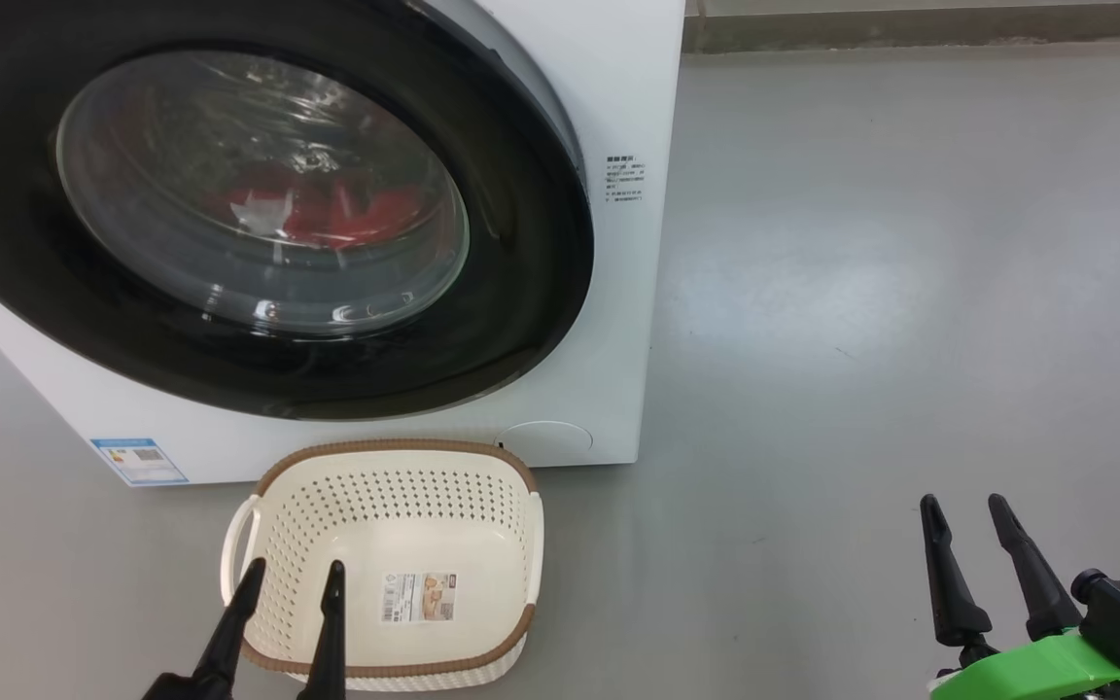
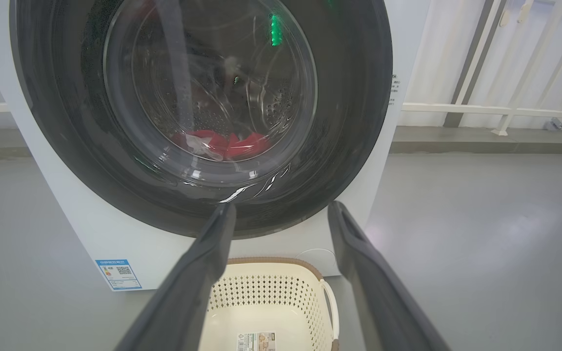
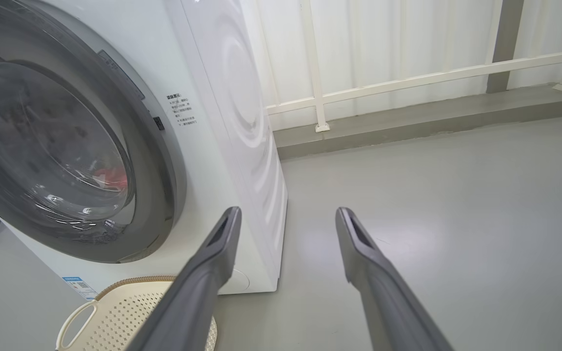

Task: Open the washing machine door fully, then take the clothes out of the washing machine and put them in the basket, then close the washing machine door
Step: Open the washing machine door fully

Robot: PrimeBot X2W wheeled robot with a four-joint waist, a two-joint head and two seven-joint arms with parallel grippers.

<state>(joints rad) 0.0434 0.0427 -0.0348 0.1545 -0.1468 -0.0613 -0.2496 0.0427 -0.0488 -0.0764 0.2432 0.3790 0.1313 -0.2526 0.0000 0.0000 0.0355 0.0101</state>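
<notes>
Nearest of all is the left gripper, its two dark fingers spread wide with nothing between them, hanging over the near part of the basket. Off to the other side, the right gripper is just as wide and just as empty, poised above bare grey floor and well apart from everything else.

Moving outward, the basket sits on the floor just in front of the washing machine, below the door, with nothing in it but its paper label. Behind it rises the washing machine door, whose glossy black rim looks pressed flat against the white front, so I judge it shut. Through the bulging glass the clothes show as a red heap with a bit of white, low in the drum.

By my reading the very first step is in hand: the door has not been opened and neither gripper is touching it. Next, one gripper must go up to the door's rim, find an edge or catch to hook, and swing it fully aside. Where the catch sits I cannot tell for sure; the right wrist view hints at a small dark piece on the rim's right side.
</notes>
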